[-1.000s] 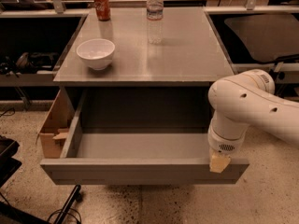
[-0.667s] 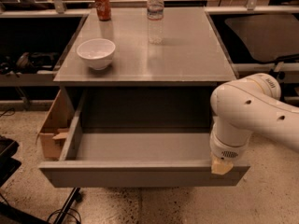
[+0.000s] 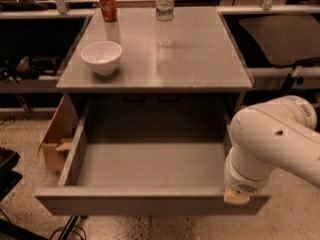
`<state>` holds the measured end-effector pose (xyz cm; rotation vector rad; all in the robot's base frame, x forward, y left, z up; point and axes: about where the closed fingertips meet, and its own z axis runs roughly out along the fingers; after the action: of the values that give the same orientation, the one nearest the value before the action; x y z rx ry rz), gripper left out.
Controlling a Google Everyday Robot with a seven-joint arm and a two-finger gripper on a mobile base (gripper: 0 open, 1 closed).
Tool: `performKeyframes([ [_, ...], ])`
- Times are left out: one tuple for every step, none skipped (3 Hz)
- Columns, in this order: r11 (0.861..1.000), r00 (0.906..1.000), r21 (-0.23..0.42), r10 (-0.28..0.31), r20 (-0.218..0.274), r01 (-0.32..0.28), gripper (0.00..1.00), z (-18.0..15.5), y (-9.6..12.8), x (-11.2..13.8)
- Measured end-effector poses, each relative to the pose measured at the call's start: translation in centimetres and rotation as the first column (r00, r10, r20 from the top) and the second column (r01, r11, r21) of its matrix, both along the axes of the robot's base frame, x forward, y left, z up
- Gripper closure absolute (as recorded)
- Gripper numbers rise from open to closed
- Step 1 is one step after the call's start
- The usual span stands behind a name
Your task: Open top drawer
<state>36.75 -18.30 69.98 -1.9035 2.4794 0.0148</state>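
The top drawer (image 3: 150, 171) is a matte grey box pulled far out from under the grey cabinet top (image 3: 200, 59). Its flat front panel (image 3: 130, 203) runs along the bottom of the view and its shallow interior holds nothing. My white arm (image 3: 272, 139) reaches in from the right and bends down to the drawer's front right corner. My gripper (image 3: 236, 196) sits at the top edge of the front panel there; only a tan tip shows under the wrist.
On the cabinet top stand a white bowl (image 3: 101, 56), a clear water bottle (image 3: 164, 15) and a red can (image 3: 107, 5). A cardboard box (image 3: 56, 139) stands on the floor left of the drawer. Cables (image 3: 65, 231) lie on the speckled floor at bottom left.
The drawer has slid a little further out toward the camera. My arm and gripper have moved with its front right corner, slightly down in the view.
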Motion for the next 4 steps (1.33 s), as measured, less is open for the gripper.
performKeyframes([
  [1.0, 1.0, 0.0, 0.0, 0.0, 0.0, 1.0, -0.1, 0.0, 0.1],
  [1.0, 0.9998, -0.014, -0.02, 0.002, 0.02, 1.0, 0.5, -0.9, -2.1],
  [1.0, 0.9998, -0.014, -0.02, 0.002, 0.02, 1.0, 0.6, -0.9, -2.1],
  [0.999, 0.9993, -0.025, -0.037, 0.002, 0.037, 1.0, 1.1, -1.8, -4.1],
])
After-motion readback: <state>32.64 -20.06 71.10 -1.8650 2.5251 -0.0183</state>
